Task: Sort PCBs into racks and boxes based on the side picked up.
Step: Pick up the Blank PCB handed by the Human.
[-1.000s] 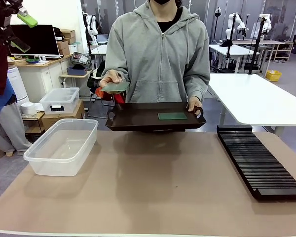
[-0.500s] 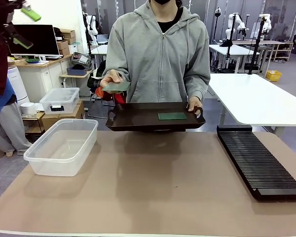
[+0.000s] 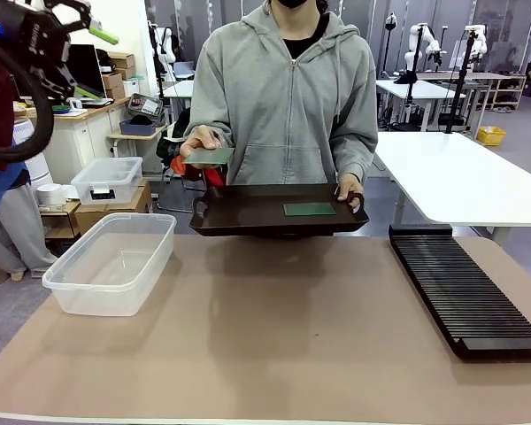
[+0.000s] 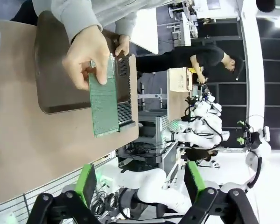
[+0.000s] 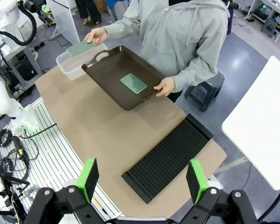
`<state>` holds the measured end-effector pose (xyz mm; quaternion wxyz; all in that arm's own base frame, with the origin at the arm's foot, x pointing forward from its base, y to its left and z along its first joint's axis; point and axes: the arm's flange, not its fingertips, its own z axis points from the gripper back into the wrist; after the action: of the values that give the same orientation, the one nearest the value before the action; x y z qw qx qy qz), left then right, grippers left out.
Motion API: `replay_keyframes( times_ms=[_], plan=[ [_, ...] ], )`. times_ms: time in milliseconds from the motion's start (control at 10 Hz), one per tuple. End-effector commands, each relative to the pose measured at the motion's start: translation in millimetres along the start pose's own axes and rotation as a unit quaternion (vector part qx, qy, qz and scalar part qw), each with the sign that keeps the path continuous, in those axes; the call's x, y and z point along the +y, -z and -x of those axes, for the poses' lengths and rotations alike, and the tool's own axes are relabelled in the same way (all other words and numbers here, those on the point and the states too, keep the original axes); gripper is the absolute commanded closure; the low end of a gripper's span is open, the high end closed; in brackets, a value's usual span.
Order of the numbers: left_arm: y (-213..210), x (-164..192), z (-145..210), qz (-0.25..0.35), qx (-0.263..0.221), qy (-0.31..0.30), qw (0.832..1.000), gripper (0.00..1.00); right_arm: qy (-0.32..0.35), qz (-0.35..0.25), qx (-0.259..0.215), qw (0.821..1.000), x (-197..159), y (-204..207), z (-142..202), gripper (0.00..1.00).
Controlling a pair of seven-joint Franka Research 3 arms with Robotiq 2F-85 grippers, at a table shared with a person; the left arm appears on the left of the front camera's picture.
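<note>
Board (image 3: 208, 157) in the person's hand (image 3: 197, 142) lies ahead of your left fingers (image 4: 86, 183), long axis toward them; left arm nearer; right fingers (image 5: 89, 178) and left both spread, empty.

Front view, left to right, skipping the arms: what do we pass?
clear tub → held-up PCB → flat PCB on the brown tray → black rack

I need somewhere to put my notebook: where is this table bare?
The wide middle of the table, between the clear tub at left and the black rack at right, is bare. The far edge is crowded by the person's tray.
</note>
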<state>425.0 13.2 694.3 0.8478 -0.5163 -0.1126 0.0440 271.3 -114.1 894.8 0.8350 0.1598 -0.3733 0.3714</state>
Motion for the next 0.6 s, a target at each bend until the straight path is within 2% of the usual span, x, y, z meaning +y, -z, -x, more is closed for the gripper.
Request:
replay_keyframes(
  times_ms=[0,100,400,500],
  plan=[
    [17.9,21.0,10.9,0.032,-0.004,-0.002,0.999,0.0,-0.004,-0.003,-0.002,1.0,1.8,0.1,-1.0,0.0],
    [24.4,37.7,7.7,0.062,0.008,0.005,0.998,0.0,-0.004,-0.003,-0.002,1.0,1.8,0.1,-1.0,0.0],
    [52.1,82.6,4.8,0.146,0.041,-0.04,0.988,0.0,-0.004,-0.003,-0.002,1.0,1.8,0.1,-1.0,0.0],
    [62.5,94.1,5.8,0.151,0.036,-0.045,0.987,0.0,-0.004,-0.003,-0.002,1.0,1.8,0.1,-1.0,0.0]
  ],
)
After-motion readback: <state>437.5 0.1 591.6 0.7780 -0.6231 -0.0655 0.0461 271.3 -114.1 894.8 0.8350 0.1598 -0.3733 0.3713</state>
